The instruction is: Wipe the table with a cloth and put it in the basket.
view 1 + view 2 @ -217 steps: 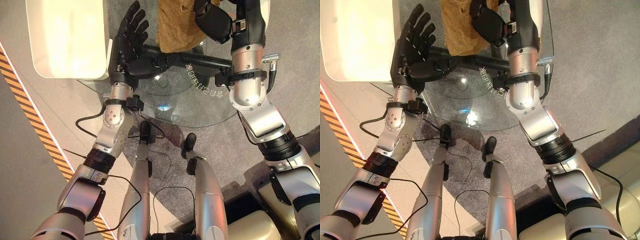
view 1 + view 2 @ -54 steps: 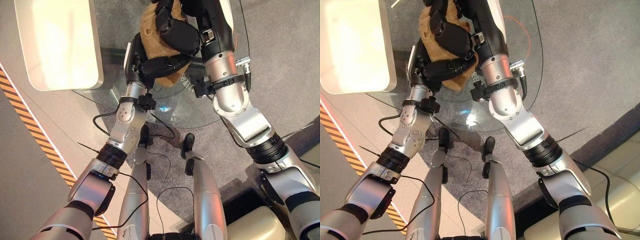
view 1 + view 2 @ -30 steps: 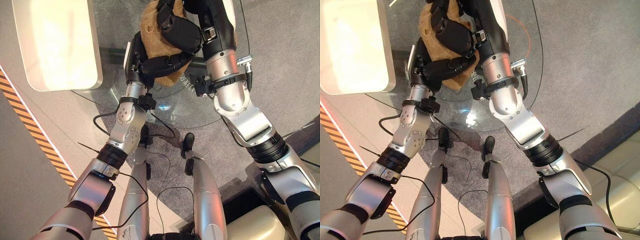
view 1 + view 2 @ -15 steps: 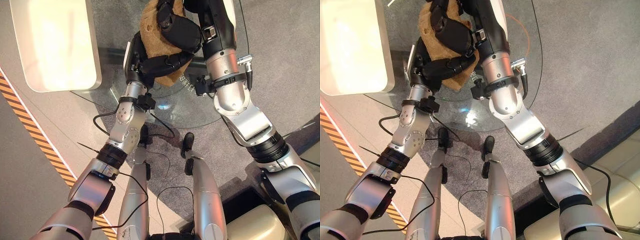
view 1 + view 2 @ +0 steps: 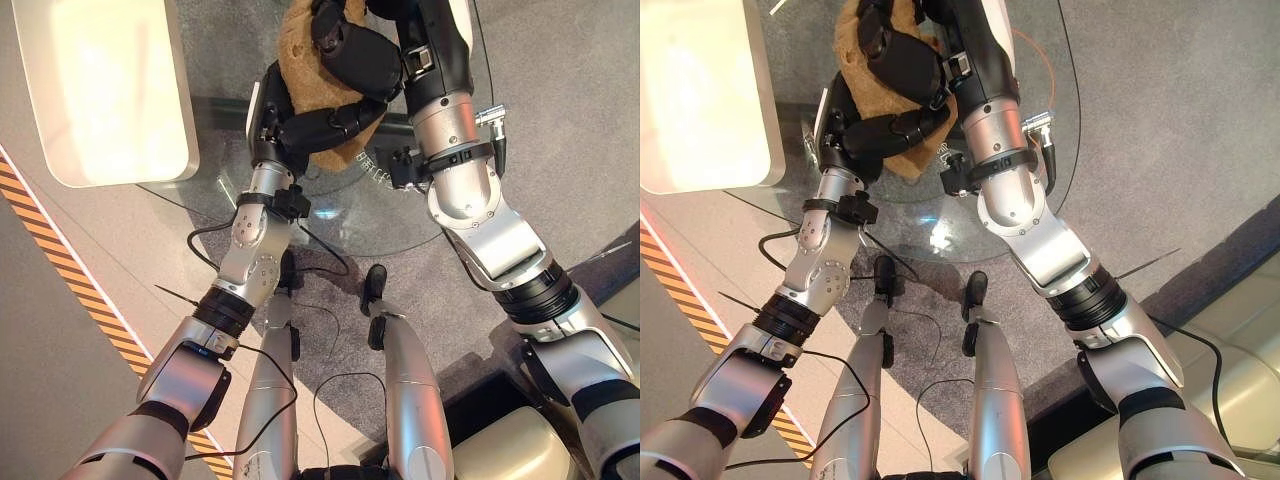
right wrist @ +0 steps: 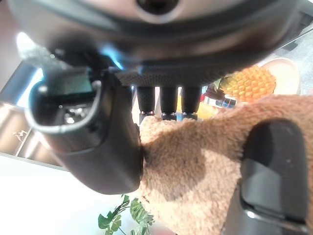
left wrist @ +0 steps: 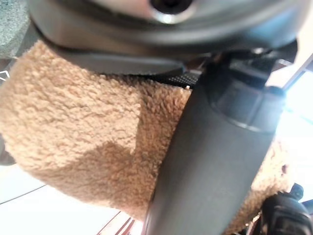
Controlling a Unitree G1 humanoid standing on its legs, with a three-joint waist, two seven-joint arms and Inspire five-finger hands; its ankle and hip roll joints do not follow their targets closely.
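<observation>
Nearest the robot, on grey carpet, stood a round glass table [image 5: 400, 215]; its near half was bare. Item, over the middle of the glass: a tan fleecy cloth [image 5: 305, 60], bunched into a lump and gripped from two sides. Item: left hand [image 5: 310, 125], reaching in below and beside the lump, fingers curled across the cloth's near edge; its wrist camera showed the thumb [image 7: 215, 161] lying over the fleece. Item: right hand [image 5: 355, 55], set on top of the lump, fingers bent down into it; its wrist camera showed fleece [image 6: 195, 166] pressed between thumb and fingers. Whether the cloth touched the glass or was lifted clear could not be told. Item, off to the left and farther out, beside the table: a cream rounded-corner container [image 5: 100, 90], apparently the basket, well apart from the cloth. Progress, as judged: the cloth was gathered in both hands, so wiping looked finished or nearly so; carrying it left and dropping it into the basket was not yet done.
</observation>
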